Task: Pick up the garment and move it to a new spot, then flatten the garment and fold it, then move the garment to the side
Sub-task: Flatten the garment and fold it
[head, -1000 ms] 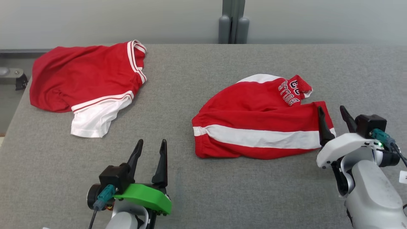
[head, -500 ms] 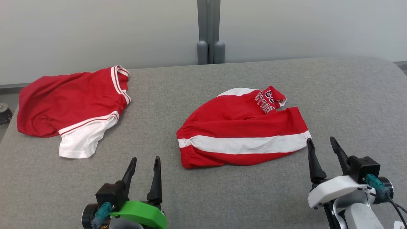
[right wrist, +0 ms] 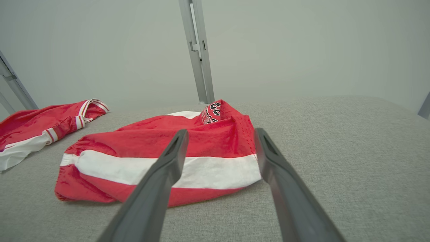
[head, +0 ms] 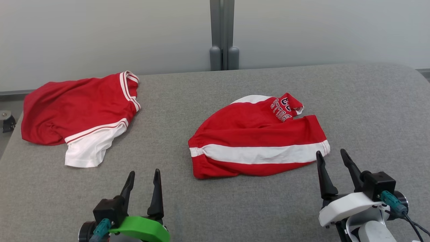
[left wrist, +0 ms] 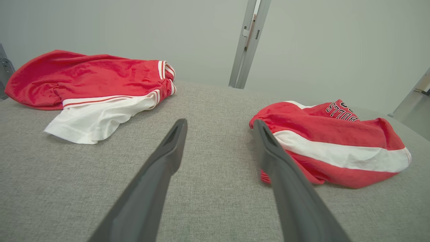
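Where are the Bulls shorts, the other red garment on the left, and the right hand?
Bulls shorts (head: 262, 155): head view, on the white stripe.
Other red garment (head: 77, 107): head view, on its red body.
Right hand (head: 330, 153): head view, midway between its open fingertips.

Left gripper (head: 143, 176) low, fingers spread; right gripper (head: 331, 156) likewise, empty.

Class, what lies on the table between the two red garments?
Only bare grey table lies between the left garment and the lettered garment, as the head view shows.
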{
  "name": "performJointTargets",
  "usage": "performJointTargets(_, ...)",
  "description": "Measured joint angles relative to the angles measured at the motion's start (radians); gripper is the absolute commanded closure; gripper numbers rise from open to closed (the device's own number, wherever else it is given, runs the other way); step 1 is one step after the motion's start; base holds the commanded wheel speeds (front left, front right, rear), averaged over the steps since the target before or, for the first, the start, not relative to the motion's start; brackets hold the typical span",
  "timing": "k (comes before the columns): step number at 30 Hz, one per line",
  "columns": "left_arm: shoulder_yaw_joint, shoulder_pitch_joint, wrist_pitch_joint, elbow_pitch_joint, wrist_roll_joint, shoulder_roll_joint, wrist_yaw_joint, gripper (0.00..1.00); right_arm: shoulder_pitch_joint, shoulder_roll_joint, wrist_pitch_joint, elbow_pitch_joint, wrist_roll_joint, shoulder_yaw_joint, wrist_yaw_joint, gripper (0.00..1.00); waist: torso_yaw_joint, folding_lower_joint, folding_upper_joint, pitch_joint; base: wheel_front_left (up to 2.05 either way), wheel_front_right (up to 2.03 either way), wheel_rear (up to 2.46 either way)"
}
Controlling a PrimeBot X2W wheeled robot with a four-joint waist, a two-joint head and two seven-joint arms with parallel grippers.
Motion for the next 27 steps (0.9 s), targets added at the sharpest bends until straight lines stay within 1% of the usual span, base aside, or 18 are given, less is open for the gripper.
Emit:
performJointTargets(12,0.008,0.000,0.000,-0.001,0.012,0.000,-0.001,0.00,0.000,0.000,0.000,0.000,0.004,0.007,0.000,0.00,0.000,0.0000,0.0000,0.009,0.00,0.00,0.00)
performJointTargets(16,-0.007,-0.010,0.000,0.016,0.040,0.000,-0.002,0.00,0.000,0.000,0.000,0.000,0.003,0.003,0.000,0.00,-0.002,0.0000,0.0000,0.019,0.00,0.00,0.00)
performJointTargets(20,-0.041,-0.086,0.002,0.095,0.047,0.000,-0.025,0.00,-0.009,0.000,0.000,0.000,0.000,0.002,0.000,0.00,-0.006,0.0000,0.0000,0.040,0.00,0.00,0.00)
performJointTargets(25,-0.107,-0.224,0.108,0.234,0.012,0.000,-0.072,0.00,-0.034,0.001,0.002,0.003,-0.001,0.013,0.000,0.00,-0.019,0.0000,0.0000,0.074,0.00,0.00,0.00)
performJointTargets(27,-0.122,-0.268,0.141,0.277,-0.005,-0.001,-0.077,0.00,-0.042,0.001,0.002,0.006,0.000,0.018,0.000,0.00,-0.030,0.0000,0.0000,0.084,0.00,0.00,0.00)
